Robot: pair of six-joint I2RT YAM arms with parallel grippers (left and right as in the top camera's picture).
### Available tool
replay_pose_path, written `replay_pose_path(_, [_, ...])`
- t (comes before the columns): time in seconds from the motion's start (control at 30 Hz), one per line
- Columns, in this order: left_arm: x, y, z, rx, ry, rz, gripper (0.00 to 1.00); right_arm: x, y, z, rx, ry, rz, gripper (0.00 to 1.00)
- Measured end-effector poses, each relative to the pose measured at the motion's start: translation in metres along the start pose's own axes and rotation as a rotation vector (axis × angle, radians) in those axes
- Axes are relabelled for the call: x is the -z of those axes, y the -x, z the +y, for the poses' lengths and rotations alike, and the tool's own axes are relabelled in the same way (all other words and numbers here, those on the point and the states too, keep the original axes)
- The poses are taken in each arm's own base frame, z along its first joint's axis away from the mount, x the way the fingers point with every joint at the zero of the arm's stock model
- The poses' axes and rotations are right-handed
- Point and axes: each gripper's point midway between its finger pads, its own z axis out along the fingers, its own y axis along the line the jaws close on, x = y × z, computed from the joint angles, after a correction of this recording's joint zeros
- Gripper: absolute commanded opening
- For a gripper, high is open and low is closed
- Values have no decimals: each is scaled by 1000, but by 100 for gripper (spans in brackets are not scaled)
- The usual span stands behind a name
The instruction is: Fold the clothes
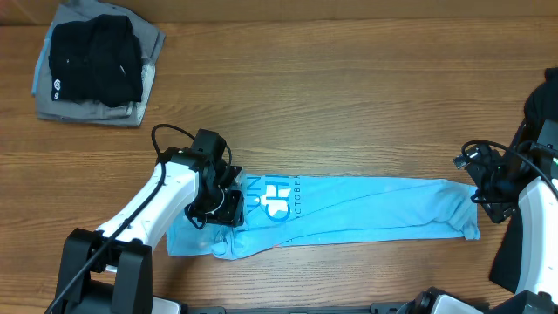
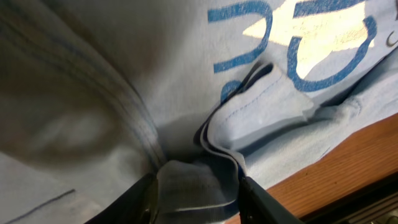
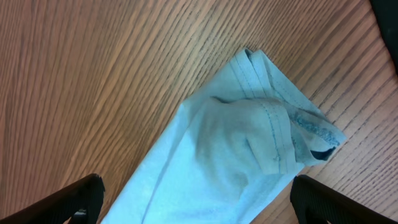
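Note:
The clothes, a light blue T-shirt (image 1: 366, 209), lie as a long narrow strip across the front of the table, blue and white lettering showing near the left end. My left gripper (image 1: 225, 212) is down on that left end. In the left wrist view its fingers (image 2: 198, 194) stand partly apart with a bunched fold of the shirt (image 2: 261, 106) filling the gap and touching both. My right gripper (image 1: 488, 194) hovers over the shirt's right end. Its two fingertips (image 3: 81, 196) stand wide apart above the cloth (image 3: 230, 155), open, with nothing pinched.
A stack of black and grey folded garments (image 1: 94, 63) sits at the far left corner. A dark garment (image 1: 542, 105) lies at the right edge behind the right arm. The table's front edge (image 2: 348, 186) runs close to the left gripper.

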Motion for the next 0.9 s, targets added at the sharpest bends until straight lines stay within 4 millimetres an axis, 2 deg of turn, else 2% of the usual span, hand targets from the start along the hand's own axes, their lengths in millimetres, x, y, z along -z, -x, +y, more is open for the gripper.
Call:
replay_pose_path(0.3, [1, 0, 0, -4, 0, -3, 55, 0, 0, 0, 0, 0, 0, 100])
replay_pose_path(0.43, [15, 3, -8, -23, -21, -61, 55, 0, 0, 0, 0, 0, 0, 100])
replay_pose_path(0.5, [33, 5, -20, -56, -60, -136, 56, 0, -1, 0, 0, -1, 2, 100])
replay_pose_path(0.63, [82, 2, -54, -193, -175, -330, 94, 0, -1, -1, 0, -2, 4, 100])
replay_pose_path(0.67, [95, -1, -64, -236, -204, -385, 100, 0, -1, 0, 0, -2, 4, 100])
replay_pose_path(0.8, [149, -25, -97, -402, -299, -603, 100, 0, -1, 0, 0, -1, 2, 100])
replay_pose_path(0.9, [177, -47, -110, -497, -325, -734, 100, 0, 0, 0, 0, 0, 0, 100])
